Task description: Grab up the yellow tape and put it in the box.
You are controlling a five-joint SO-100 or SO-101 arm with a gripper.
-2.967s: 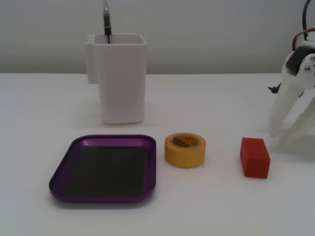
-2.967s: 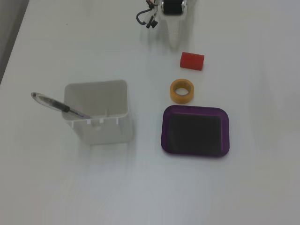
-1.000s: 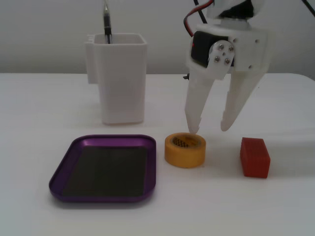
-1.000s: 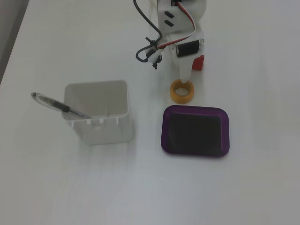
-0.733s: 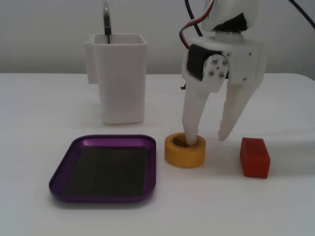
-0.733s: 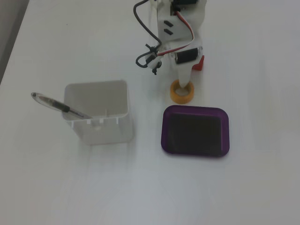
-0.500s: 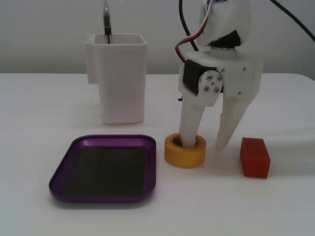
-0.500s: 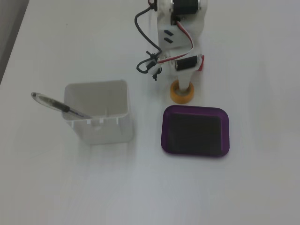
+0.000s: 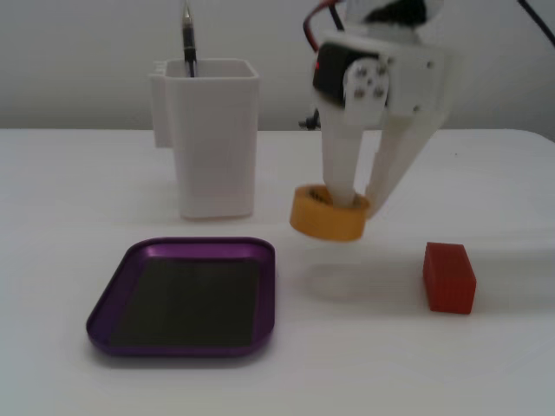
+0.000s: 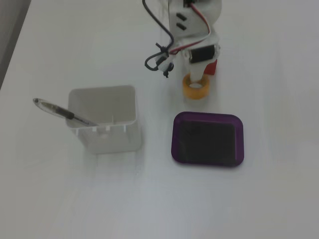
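Two fingers (image 9: 354, 201) clamped on yellow tape (image 9: 328, 214) above white table (image 9: 69, 191), w/ pale wall (image 9: 87, 52) behind.

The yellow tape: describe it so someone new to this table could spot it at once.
Start at the tall white container at the back, then look right to the gripper. The yellow tape hangs there, lifted off the table, one finger through its hollow core. It is round and yellow-orange, unlike the red block and the flat purple tray.
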